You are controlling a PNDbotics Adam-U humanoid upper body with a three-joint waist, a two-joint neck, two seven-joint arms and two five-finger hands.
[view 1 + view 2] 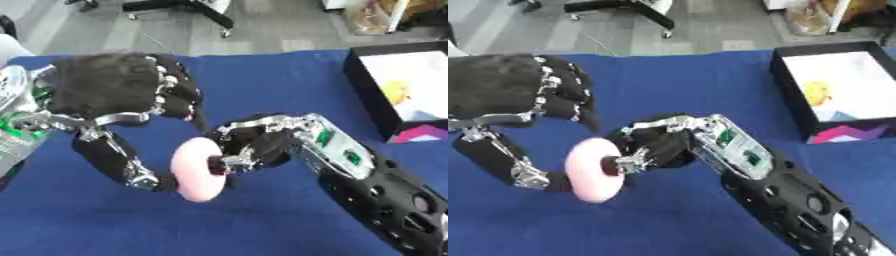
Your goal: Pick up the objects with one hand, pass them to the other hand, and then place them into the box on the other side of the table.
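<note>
Between the two hands, above the blue table (262, 75), hangs a pink ball (198, 169), round and solid. A fingertip of the right hand (258, 142) is pressed against its near surface, with the other fingers curled close against its right face, so that hand pinches the ball between its fingertips. On the opposite side the thumb of the left hand (118, 90) reaches down and under, its tip touching the ball's lower left side; the remaining left fingers are bent over above, near the ball's top but seemingly not on it. I judge the left hand is not closed on it.

This looks like the handover itself, the ball shared between a pinching right hand and a supporting left thumb.

Judging by its puffy outline and matt skin, the ball is probably light and soft, likely foam or rubber: it should squash a little rather than slip, and is unlikely to break if dropped. Opposite sides of the ball, pinched across its width, are the sensible places to hold.

Farther right, a black box (785, 85) sits at the table's far right edge, with a yellow thing (817, 92) inside, well apart from the ball.
</note>
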